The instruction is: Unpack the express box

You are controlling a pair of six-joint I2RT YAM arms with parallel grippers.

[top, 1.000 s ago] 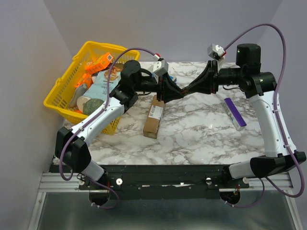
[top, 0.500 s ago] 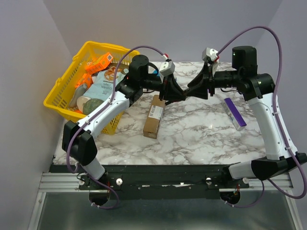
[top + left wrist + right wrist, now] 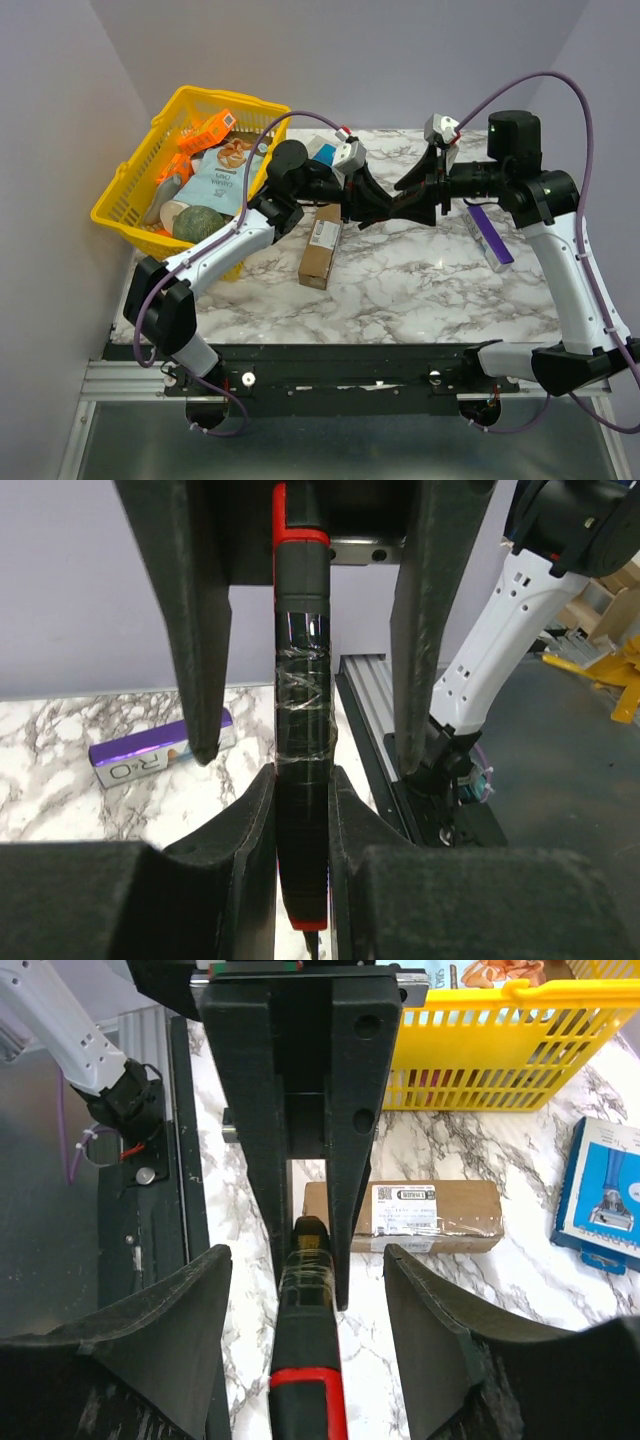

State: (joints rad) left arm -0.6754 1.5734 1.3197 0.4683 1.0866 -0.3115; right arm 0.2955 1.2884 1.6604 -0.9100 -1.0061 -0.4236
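**Tool in the left jaws, box below and toward the basket**

The express box (image 3: 320, 245) lies flat on the table (image 3: 420, 280), just beside the yellow basket (image 3: 137, 155), on the side of the basket that faces the middle of the table; its long axis runs about parallel to that wall of the basket, and the white label is on its upper face

The two grippers meet in the air, further from the basket than the box is, tip against tip; the left gripper (image 3: 300, 780) has its jaws narrow and pinched on a slim black tool (image 3: 302, 740) with red ends, which I judge to be a cutter; the right gripper (image 3: 305, 1260) stands with its jaws wide on both sides of the same tool, not touching it, so it holds nothing

From the jaws the box lies downward and toward the basket; the left arm is the nearer one, because its wrist hangs almost over the end of the box that is far from the arm bases; I judge that the coming move is for the right gripper to close on the tool and the left to let go of it; whether a tape seam runs on the upper face, I cannot tell

The purple bar (image 3: 490, 232) lies well apart, on the far side from the basket
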